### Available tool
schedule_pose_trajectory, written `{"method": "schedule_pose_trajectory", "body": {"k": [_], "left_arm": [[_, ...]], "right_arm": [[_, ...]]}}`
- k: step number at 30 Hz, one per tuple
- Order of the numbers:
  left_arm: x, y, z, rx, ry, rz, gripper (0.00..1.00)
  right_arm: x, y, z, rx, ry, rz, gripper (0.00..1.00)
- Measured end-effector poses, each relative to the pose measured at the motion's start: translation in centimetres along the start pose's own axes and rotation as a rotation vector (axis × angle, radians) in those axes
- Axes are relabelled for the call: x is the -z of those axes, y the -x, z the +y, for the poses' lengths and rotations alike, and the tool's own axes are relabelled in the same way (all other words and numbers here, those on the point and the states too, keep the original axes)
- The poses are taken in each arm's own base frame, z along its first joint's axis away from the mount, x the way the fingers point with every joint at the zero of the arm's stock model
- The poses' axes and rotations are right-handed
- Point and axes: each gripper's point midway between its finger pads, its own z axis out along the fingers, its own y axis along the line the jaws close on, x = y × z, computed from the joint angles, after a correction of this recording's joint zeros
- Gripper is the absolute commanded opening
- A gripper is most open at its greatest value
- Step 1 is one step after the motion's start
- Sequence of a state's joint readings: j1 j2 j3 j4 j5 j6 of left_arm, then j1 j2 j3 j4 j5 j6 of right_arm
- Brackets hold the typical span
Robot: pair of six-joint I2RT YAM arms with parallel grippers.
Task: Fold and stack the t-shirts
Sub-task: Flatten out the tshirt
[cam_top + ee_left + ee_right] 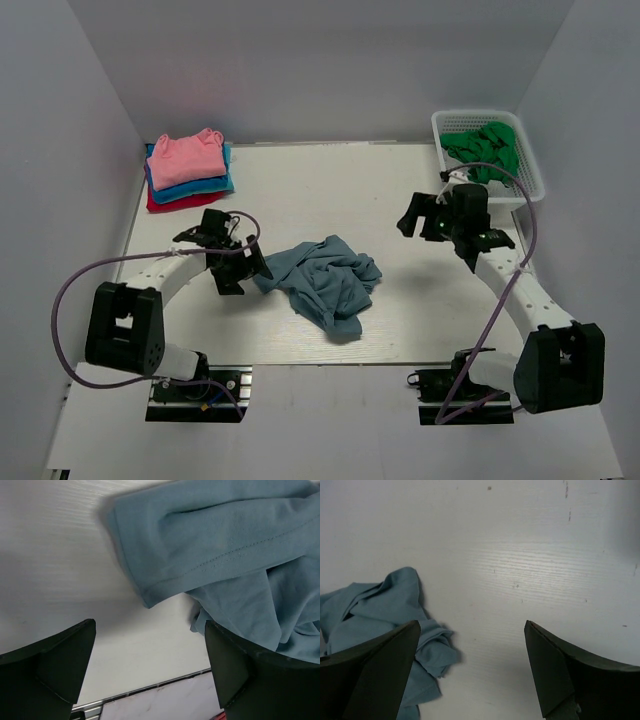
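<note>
A crumpled slate-blue t-shirt (326, 280) lies in a heap at the middle of the white table. A folded stack sits at the back left: a pink shirt (186, 153) on top, a bright blue one (190, 187) under it, a red one (165, 201) at the bottom. My left gripper (245, 268) is open and empty at the shirt's left edge; its wrist view shows a hemmed sleeve (220, 545) just ahead of the open jaws. My right gripper (422, 220) is open and empty, hovering right of the shirt, which shows in its wrist view (380, 610).
A white mesh basket (532, 170) at the back right corner holds green cloth (484, 148). Grey walls enclose the table on three sides. The table's near edge (150, 687) shows below the left fingers.
</note>
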State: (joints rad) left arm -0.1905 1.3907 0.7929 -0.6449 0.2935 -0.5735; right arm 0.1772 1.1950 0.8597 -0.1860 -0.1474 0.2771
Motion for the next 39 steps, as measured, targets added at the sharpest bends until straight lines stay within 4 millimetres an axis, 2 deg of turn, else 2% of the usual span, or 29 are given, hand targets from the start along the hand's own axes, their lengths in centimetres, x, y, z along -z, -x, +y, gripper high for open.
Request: {"method": "schedule_pose_trajectory", "body": {"k": [4,7,8,9,12,16,22,27,31,32,33,35,39], "left_arm": [[-1.7,-0.6,-0.3,-0.002,-0.003,0.048,0.99],[-2.9,-0.9,-0.3,0.009,0.005,0.085,0.87],[-3.0,-0.8,-0.5,0.008,0.004,0.088,0.74],[-3.1,-0.7,-0.6,0.006,0.002,0.084,0.45],[-4.7,-0.3,-0.7,-0.005,0.015,0.102,0.00],[-5.4,0.1,-1.7,-0.017,-0.015,0.140,0.00],[-5.2,0.5,-1.8,-0.026,-0.008,0.128,0.00],[-3.9,2.6,-2.9,-0.044,-0.012,0.054,0.00],[-2.2,5.7,-5.1,-0.072,-0.055,-0.032,0.00],[-1.8,6.2,-5.6,-0.079,-0.066,-0.051,0.00],[-1.4,6.6,-6.0,-0.082,-0.074,-0.064,0.00],[-0.8,7.3,-6.6,-0.090,-0.087,-0.088,0.00],[0.3,9.0,-7.6,-0.094,-0.101,-0.157,0.00]], "right_arm": [[-0.6,-3.2,0.5,0.014,0.007,0.088,0.90],[-0.5,-5.5,0.9,0.020,0.009,0.144,0.90],[-0.5,-6.0,1.0,0.024,0.006,0.159,0.90],[-0.5,-6.1,1.0,0.028,0.002,0.163,0.90],[-0.5,-7.2,1.6,0.056,0.010,0.177,0.90],[-0.5,-10.1,1.7,0.101,0.002,0.243,0.90],[-1.1,-13.9,2.6,0.185,0.036,0.355,0.90],[-2.6,-15.7,3.8,0.223,0.102,0.405,0.87],[-3.8,-16.7,4.5,0.236,0.148,0.451,0.55],[-4.1,-16.8,4.6,0.238,0.158,0.455,0.38],[-4.2,-16.9,4.8,0.236,0.167,0.458,0.28],[-4.6,-16.7,5.1,0.246,0.181,0.454,0.00],[-5.2,-15.7,5.3,0.244,0.171,0.435,0.00]]}}
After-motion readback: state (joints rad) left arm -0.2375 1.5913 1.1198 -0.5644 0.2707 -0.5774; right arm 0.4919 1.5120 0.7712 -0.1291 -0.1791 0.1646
